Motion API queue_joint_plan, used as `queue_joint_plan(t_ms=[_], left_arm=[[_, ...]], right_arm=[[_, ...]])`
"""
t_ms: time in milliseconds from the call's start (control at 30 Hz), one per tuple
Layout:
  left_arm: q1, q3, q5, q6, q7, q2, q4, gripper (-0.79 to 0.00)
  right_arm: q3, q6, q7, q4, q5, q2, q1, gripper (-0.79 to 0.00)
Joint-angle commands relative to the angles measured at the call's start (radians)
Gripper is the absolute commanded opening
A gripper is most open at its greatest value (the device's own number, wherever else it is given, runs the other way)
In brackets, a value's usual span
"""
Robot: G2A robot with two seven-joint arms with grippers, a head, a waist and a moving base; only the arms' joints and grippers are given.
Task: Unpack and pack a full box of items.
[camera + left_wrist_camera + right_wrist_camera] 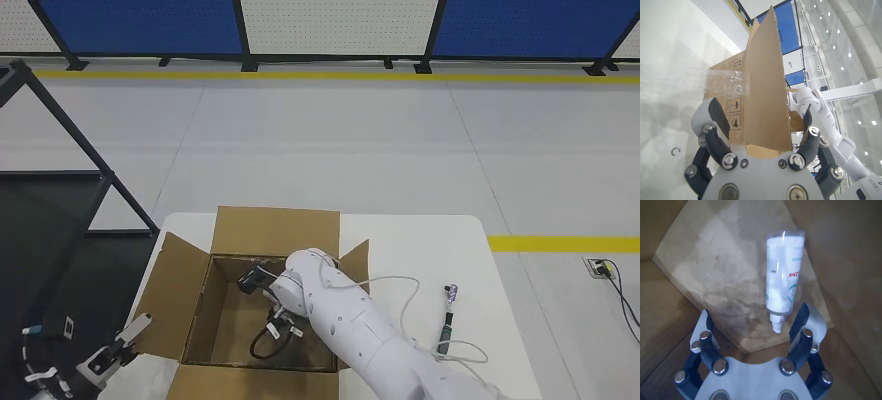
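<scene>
An open cardboard box stands on the white table, its flaps folded outward. My right gripper is inside the box, open, just above the floor. In front of its fingers a white bottle in clear wrap lies on the box floor, nozzle toward the gripper, untouched. In the top view the right gripper is near the middle of the box. My left gripper is open, one finger on each side of the box's side flap. It sits at the table's front left corner.
A slim pen-like item lies on the table to the right of the box, beside a loose white cable. A black cable loop hangs in the box under the arm. A black metal frame stands left of the table.
</scene>
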Motion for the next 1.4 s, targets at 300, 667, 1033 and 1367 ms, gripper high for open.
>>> queue_joint_plan(t_ms=[300, 667, 1033, 1367], left_arm=[[0.019, -0.021, -0.021, -0.014, 0.020, -0.001, 0.009, 0.000], [0.042, -0.035, -0.027, -0.027, 0.023, -0.001, 0.006, 0.000], [0.083, -0.048, -0.024, -0.052, 0.049, -0.006, -0.005, 0.000], [0.115, -0.063, -0.043, -0.074, 0.071, -0.011, -0.004, 0.000]], right_arm=[[0.003, -0.003, -0.004, 0.011, -0.033, -0.006, -0.007, -0.160], [0.001, -0.015, -0.036, 0.024, -0.055, -0.027, -0.025, -0.200], [0.021, 0.040, -0.143, 0.042, -0.051, -0.044, -0.034, -0.317], [0.022, 0.061, -0.152, 0.058, -0.065, -0.047, -0.048, -0.483]])
